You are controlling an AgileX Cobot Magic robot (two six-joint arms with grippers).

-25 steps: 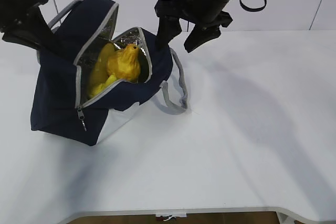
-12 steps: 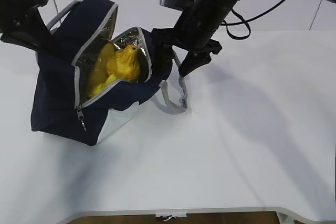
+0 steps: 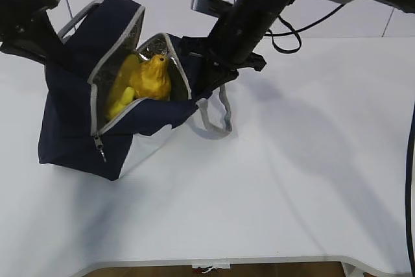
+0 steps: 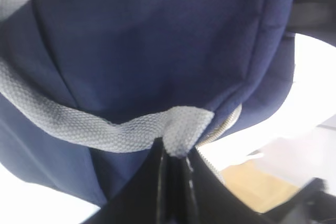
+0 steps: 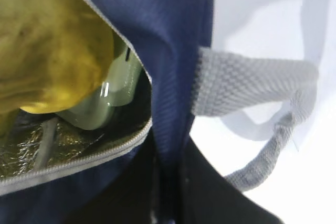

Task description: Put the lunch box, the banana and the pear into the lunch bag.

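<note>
The navy lunch bag (image 3: pixel 71 134) lies tilted on the white table with its mouth open, showing a silver lining. Inside it rest the yellow-orange pear (image 3: pixel 154 77) and the banana (image 3: pixel 120 89). In the right wrist view the pale green lunch box (image 5: pixel 113 98) peeks out beneath the pear (image 5: pixel 52 45). My left gripper (image 4: pixel 176 153) is shut on the bag's grey webbing handle (image 4: pixel 105 129) at the bag's far left side. My right gripper (image 5: pixel 168 156) is shut on the bag's navy rim fabric, at the right edge of the mouth (image 3: pixel 211 79).
The second grey handle (image 3: pixel 217 118) hangs loose onto the table right of the bag. The white table (image 3: pixel 292 180) stretches to the right and toward its front edge. A black cable (image 3: pixel 285 37) loops behind the right arm.
My right gripper came down from above the bag to its right rim and shut on the fabric. The bag's mouth shifted slightly. The left gripper held still.
</note>
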